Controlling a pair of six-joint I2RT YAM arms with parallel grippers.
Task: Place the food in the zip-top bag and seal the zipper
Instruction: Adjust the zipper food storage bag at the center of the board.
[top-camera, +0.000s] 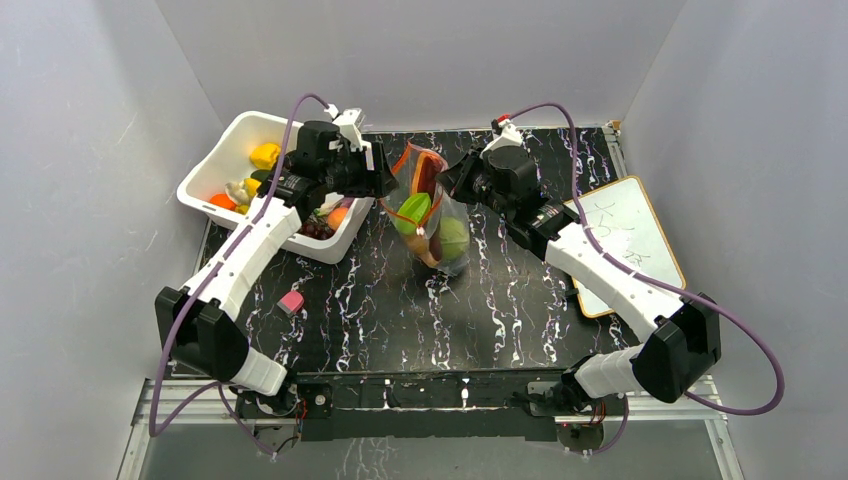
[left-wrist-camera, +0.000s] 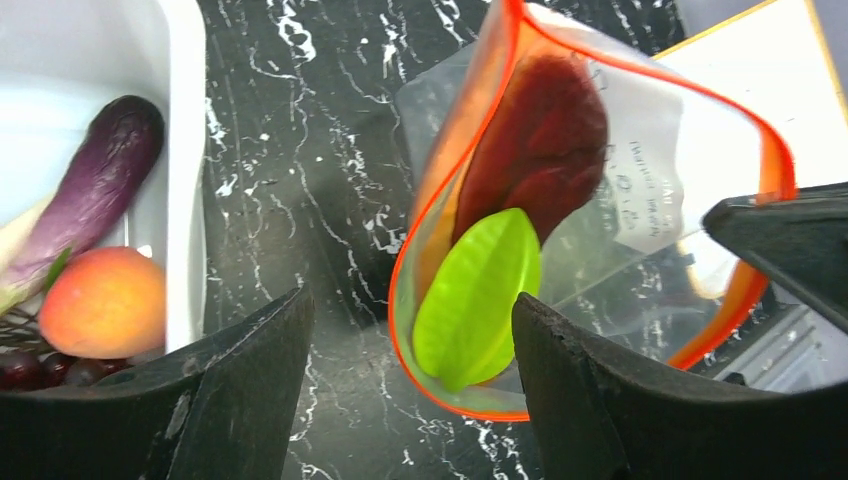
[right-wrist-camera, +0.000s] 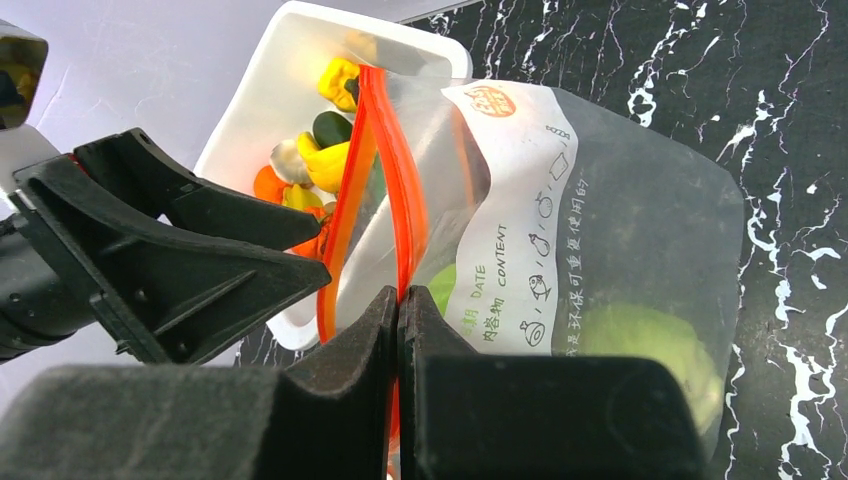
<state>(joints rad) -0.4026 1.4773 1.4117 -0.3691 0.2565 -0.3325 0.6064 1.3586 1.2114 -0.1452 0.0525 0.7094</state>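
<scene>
The clear zip-top bag (top-camera: 430, 210) stands upright mid-table with its mouth open. Its red-orange zipper (left-wrist-camera: 440, 180) forms a wide loop. Inside lie food pieces: a dark red one (left-wrist-camera: 545, 140), a bright green ribbed one (left-wrist-camera: 480, 300) and a round pale-green cabbage (right-wrist-camera: 650, 350). My right gripper (right-wrist-camera: 400, 295) is shut on the zipper strip at the bag's right edge. My left gripper (left-wrist-camera: 410, 305) hangs open over the bag's left rim, holding nothing. More food stays in the white bin: a purple eggplant (left-wrist-camera: 95, 190) and an orange peach (left-wrist-camera: 100, 300).
The white bin (top-camera: 225, 150) sits at the back left, right beside my left gripper. A small pink object (top-camera: 291, 302) lies on the black marbled table near the left arm. A whiteboard (top-camera: 625, 240) lies at the right edge.
</scene>
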